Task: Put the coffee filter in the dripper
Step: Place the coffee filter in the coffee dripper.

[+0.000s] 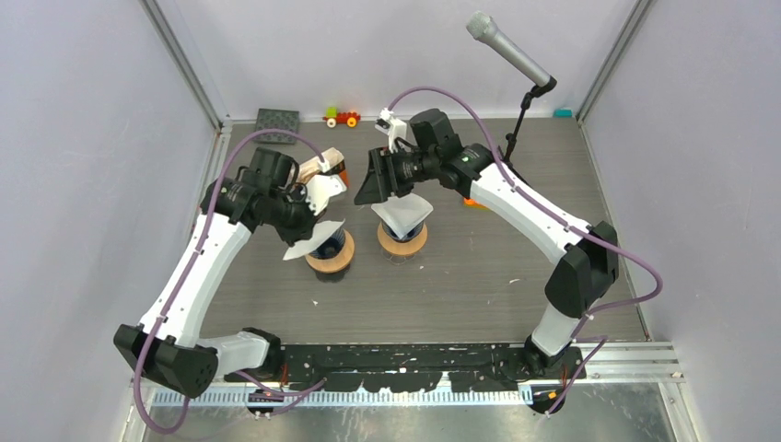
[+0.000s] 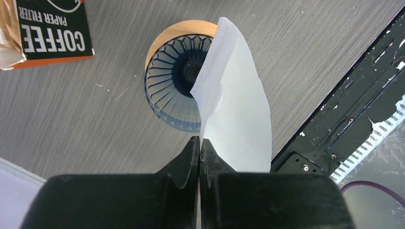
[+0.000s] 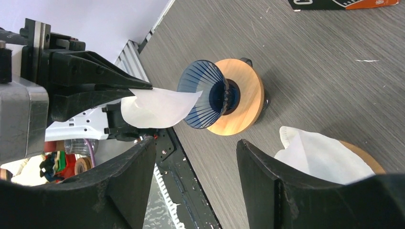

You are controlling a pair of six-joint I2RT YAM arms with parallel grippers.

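Left pincer (image 2: 199,139) clamped tight on a white paper filter (image 2: 239,119), jaws pressed together with only the sheet between them. The filter is folded flat and gripped at one edge. It fans out from the fingertips over a blue ribbed dripper (image 2: 173,83) on a round wooden base (image 2: 177,28). In the right wrist view the filter's free tip reaches the mouth of the cone; whether paper and rim touch cannot be told. The filter is not seated inside the dripper.

Right pincer (image 3: 196,143) hangs just beside it with jaws wide apart, holding nothing and touching nothing. Below it stands a second dripper (image 1: 402,235), also on a wooden base, with a second white filter (image 3: 315,157) sitting opened in its top.

Both drippers stand side by side near the middle of the grey desk (image 1: 479,285), the blue one with the held filter on the left.

Behind them, toward the far edge, lies a black-and-orange box of coffee filters (image 2: 47,28). Along the far edge sit a small toy car (image 1: 342,117) and, at the far left corner, a dark square plate (image 1: 277,120). A microphone (image 1: 507,51) on a stand rises near the far right corner.
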